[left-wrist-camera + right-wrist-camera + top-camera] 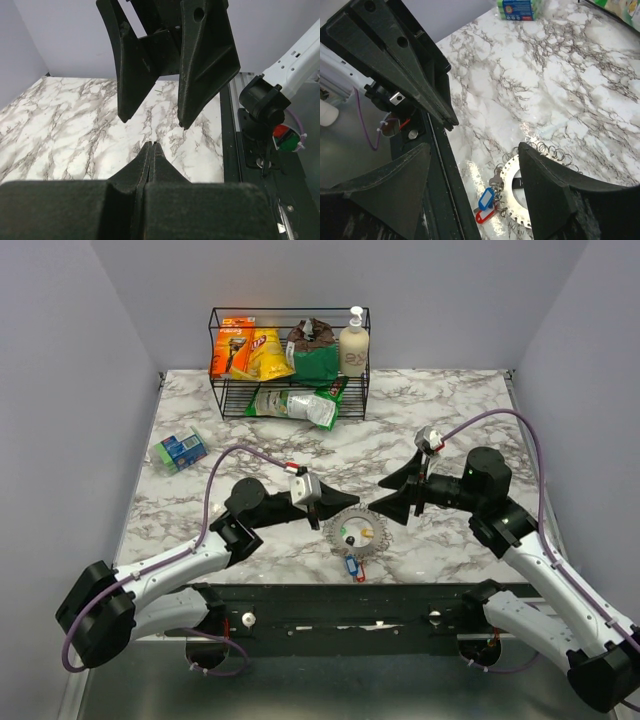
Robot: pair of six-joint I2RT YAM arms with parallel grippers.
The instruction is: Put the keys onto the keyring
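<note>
- Keyring (331, 536): one silvery, beaded-looking ring lying flat on the marble table (450, 400), near the front edge, between the two arms.
- Keys: four coloured heads can be made out.
  - A green key (350, 539) and a yellow key (367, 534) lie inside the ring's circle.
  - A blue key (486, 198) and a red key (481, 217) lie together against the ring's near rim.
  - Whether any key is threaded onto the ring cannot be told.
- Arms: two. Each reaches in well above the table from its own side, and the grippers point at each other over the ring's far side.
- Left gripper (347, 503):
  - Its fingers are pressed together into a single point with nothing between them.
  - In the overhead view the tip sits at the ring's far rim. It does not touch the ring.
- Right gripper (377, 498):
  - Its fingers are spread wide and hold nothing.
  - One finger is on the far side and the other on the near side, and the gap faces the left gripper's tip.
  - In the right wrist view, one of its fingers (555, 200) hides part of the ring.
- Elsewhere on the table:
  - One small blue-green box (179, 450) sits at the left.
  - One black wire rack (290, 310) stands at the back, holding snack packets and one pump bottle (354, 345).
</note>
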